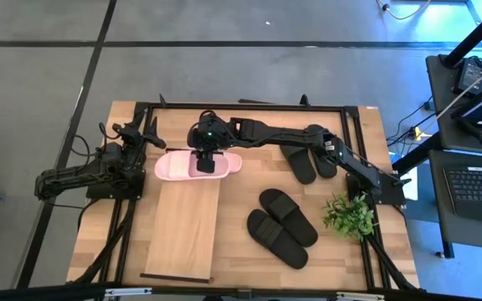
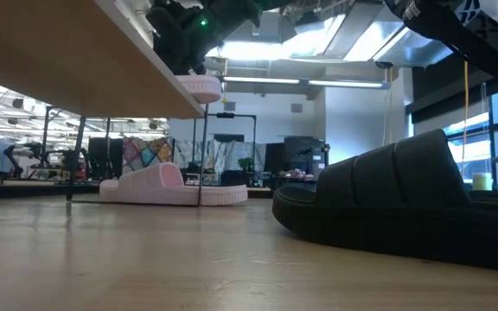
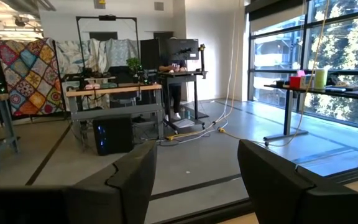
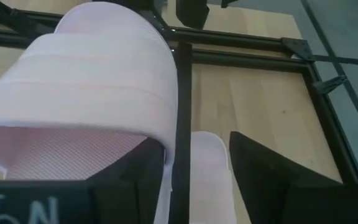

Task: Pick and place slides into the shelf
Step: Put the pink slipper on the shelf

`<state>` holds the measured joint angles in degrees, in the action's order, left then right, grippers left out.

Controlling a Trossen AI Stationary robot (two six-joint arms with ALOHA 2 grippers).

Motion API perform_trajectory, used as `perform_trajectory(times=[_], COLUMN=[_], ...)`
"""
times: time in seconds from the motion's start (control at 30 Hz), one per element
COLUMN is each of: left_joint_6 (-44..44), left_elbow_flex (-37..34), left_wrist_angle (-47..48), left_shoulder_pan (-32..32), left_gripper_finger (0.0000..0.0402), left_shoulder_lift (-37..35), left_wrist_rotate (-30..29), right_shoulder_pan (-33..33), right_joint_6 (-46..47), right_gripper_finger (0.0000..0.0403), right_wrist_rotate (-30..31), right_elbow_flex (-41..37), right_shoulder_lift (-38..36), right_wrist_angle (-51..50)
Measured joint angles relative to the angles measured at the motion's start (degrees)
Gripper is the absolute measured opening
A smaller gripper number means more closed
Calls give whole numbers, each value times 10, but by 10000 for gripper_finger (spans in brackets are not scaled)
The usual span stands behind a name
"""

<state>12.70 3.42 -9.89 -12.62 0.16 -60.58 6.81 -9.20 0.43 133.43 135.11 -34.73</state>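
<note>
Right pincer (image 1: pixel 207 160): directly over the pink slide (image 1: pixel 197 165) at the far end of the shelf (image 1: pixel 184 224); fingers parted, astride the slide's side edge, no firm clamp evident.
Slide axis: left-right, crosswise to the shelf plank.
Nearer arm: right; left pincer (image 1: pixel 132 138) idle at far left, fingers apart, empty.
Remaining: black slides (image 1: pixel 283 227) on worktop (image 1: pixel 233 251), right of shelf.

A robotics lab: 2 arms on a framed wooden surface (image 1: pixel 354 125), a laptop (image 1: pixel 479 186) at 3 o'clock, workbenches (image 3: pixel 114 92), floor cables (image 3: pixel 194 132), tall windows (image 3: pixel 303 56).
</note>
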Motion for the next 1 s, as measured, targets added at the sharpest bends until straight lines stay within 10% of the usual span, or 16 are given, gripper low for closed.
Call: perform_trajectory(times=[1.0], left_joint_6=[0], left_elbow_flex=[0], left_wrist_angle=[0], left_shoulder_pan=[0], left_gripper_finger=[217], left_shoulder_lift=[0], left_wrist_rotate=[0], right_shoulder_pan=[-13], right_joint_6=[-17], right_gripper_finger=[296], right_wrist_rotate=[105], right_elbow_flex=[0], right_shoulder_lift=[-13], right_wrist_angle=[-39])
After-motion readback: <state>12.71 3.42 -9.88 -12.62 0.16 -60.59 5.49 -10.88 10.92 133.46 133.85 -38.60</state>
